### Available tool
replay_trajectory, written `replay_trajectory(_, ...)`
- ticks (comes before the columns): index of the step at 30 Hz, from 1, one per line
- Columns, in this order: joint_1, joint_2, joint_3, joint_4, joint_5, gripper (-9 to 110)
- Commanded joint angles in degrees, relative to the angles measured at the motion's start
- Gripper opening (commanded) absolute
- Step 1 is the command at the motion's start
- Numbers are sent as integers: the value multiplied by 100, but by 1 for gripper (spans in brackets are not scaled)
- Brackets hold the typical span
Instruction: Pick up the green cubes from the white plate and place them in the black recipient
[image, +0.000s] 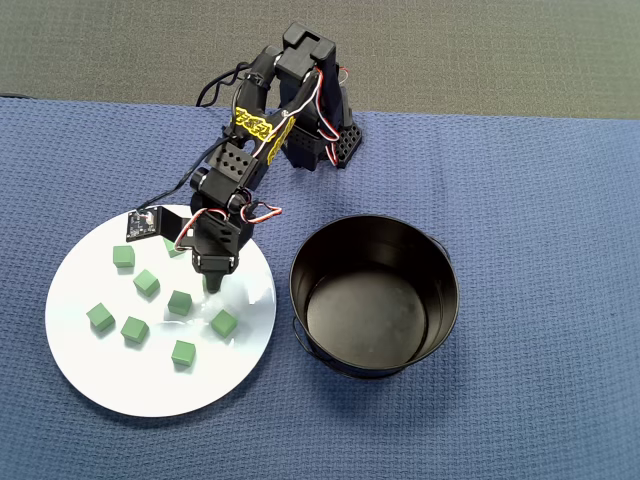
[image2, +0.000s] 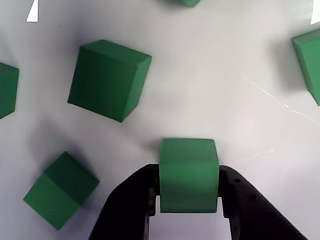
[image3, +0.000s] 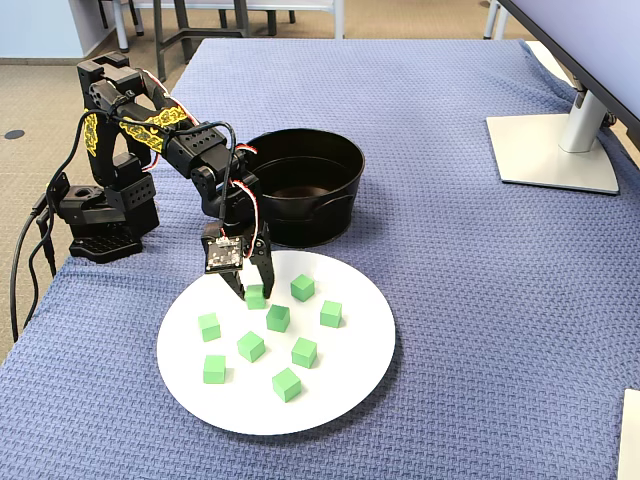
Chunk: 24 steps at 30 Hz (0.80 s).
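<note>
The white plate (image: 110, 370) (image3: 345, 365) lies on the blue cloth with several green cubes (image: 146, 283) (image3: 278, 318) scattered on it. My gripper (image2: 188, 175) (image3: 256, 292) (image: 212, 283) reaches down onto the plate's upper right part in the overhead view and is shut on one green cube (image2: 188, 165) (image3: 256, 297), which fills the gap between the two black fingers (image2: 130, 205). Whether this cube rests on the plate or hangs just above it cannot be told. The black recipient (image: 365, 315) (image3: 320, 215) stands right of the plate in the overhead view, with nothing inside it.
Other cubes lie close around the gripper (image2: 107, 80) (image2: 61, 190) (image2: 310, 60). The arm's base (image3: 100, 215) sits at the cloth's left edge in the fixed view. A monitor stand (image3: 550, 150) is at the far right.
</note>
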Motion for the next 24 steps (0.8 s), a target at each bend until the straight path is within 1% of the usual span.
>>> replay_trajectory(1, -35, 70, -299, -35, -62, 0)
replay_trajectory(4, 9, 255, -255, -18, 9, 0)
replay_trajectory(8, 185, 1230, -141, 290, 202, 0)
replay_trajectory(14, 185, 2918, -809, 1986, 729, 0)
replay_trajectory(17, 53, 3709, -1002, 2487, 984, 0)
replay_trajectory(20, -369, 4377, -1002, 2628, 1327, 0)
replay_trajectory(24, -1705, 4702, -1169, 2839, 1934, 0)
